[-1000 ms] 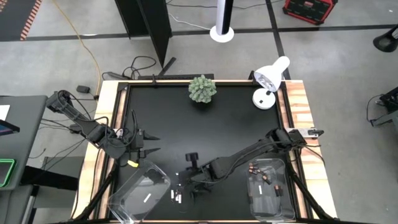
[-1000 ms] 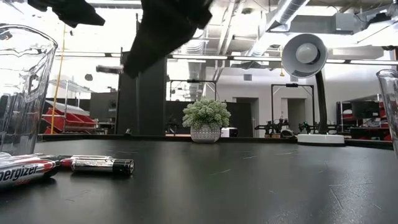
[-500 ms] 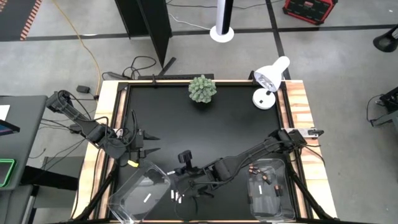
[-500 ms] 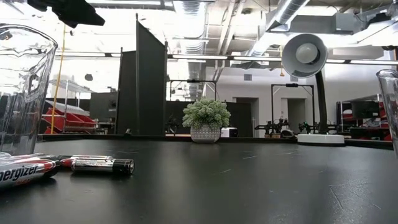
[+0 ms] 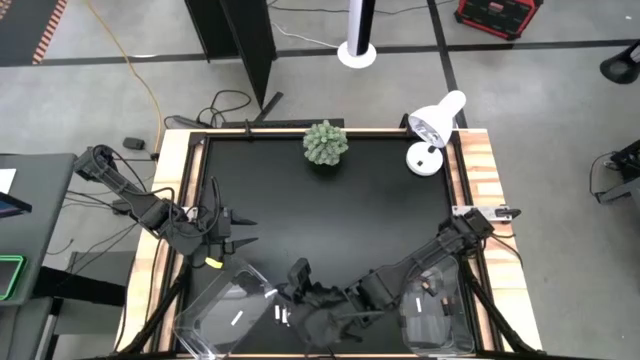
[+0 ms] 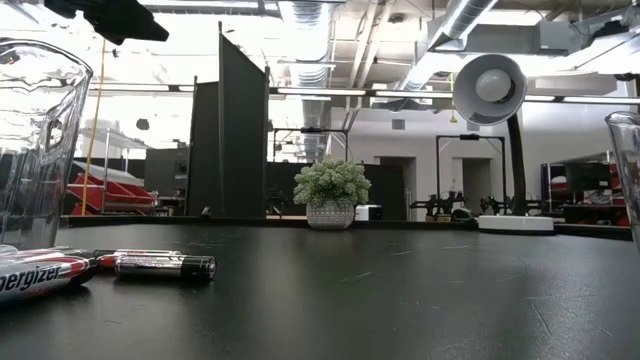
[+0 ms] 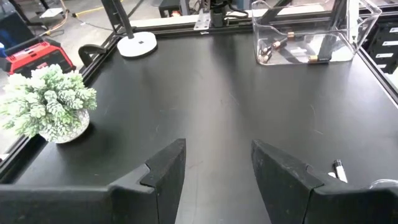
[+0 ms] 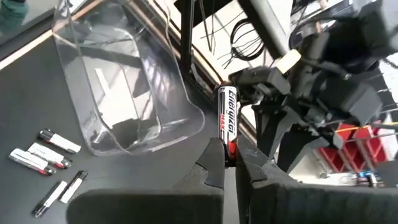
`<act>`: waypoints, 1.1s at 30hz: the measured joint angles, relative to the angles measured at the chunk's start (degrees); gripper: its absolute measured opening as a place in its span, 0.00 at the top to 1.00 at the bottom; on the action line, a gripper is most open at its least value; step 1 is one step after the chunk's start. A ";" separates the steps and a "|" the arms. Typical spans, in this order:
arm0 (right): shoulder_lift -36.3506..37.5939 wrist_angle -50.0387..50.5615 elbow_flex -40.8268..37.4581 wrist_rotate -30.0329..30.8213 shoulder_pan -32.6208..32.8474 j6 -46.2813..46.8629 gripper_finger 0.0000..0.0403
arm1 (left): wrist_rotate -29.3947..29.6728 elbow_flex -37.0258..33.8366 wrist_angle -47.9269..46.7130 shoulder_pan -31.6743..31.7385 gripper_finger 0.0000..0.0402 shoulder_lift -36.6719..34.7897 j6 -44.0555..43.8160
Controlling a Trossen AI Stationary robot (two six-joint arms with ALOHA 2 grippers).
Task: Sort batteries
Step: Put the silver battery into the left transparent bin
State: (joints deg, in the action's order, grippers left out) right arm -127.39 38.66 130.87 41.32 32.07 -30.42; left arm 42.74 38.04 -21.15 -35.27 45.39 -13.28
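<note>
My right gripper point(image 5: 284, 293) reaches across the near side of the table to the left clear bin point(image 5: 225, 310) and is shut on a silver, black and red battery point(image 8: 227, 118). Loose batteries point(image 5: 281, 316) lie flat on the table beside that bin; they show in the right wrist view as batteries point(image 8: 38, 154) and in the low view as batteries point(image 6: 163, 266). No battery lies inside the left bin. Dark, copper-ended batteries point(image 7: 292, 45) lie in the right clear bin point(image 5: 435, 310). My left gripper point(image 5: 246, 232) waits open at the table's left edge. My right gripper pinches the battery's red and black end point(image 8: 229, 147) between its two fingertips. The battery lies along the fingers and sticks out past their tips, its silver end point(image 8: 227, 96) free. It is lifted clear of the table, next to the left bin's rim point(image 8: 186, 106).
A potted plant point(image 5: 326, 142) stands at the far middle of the table and a white lamp point(image 5: 432, 128) at the far right corner. My left arm point(image 8: 311, 74) stands close behind the left bin. The black table point(image 5: 340, 205) has bare room in its middle.
My right arm has swung toward the table's near edge and the left bin, and has passed out of the low view. The loose batteries and my left arm have stayed where they were.
</note>
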 joint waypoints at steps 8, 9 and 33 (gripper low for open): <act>0.00 -1.38 0.00 1.30 0.08 0.57 0.96 | -0.01 0.00 -0.01 0.00 0.56 0.00 0.04; 0.00 -1.28 0.00 1.29 -0.14 1.54 0.96 | -0.02 0.00 0.00 0.00 0.56 0.00 0.04; 0.02 10.88 0.00 -37.74 -8.05 26.52 0.96 | -0.06 0.00 -0.13 0.00 0.56 0.00 -0.04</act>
State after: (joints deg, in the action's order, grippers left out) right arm -127.37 49.54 130.87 3.57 24.02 -3.90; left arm 42.68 38.04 -21.28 -35.27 45.39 -13.32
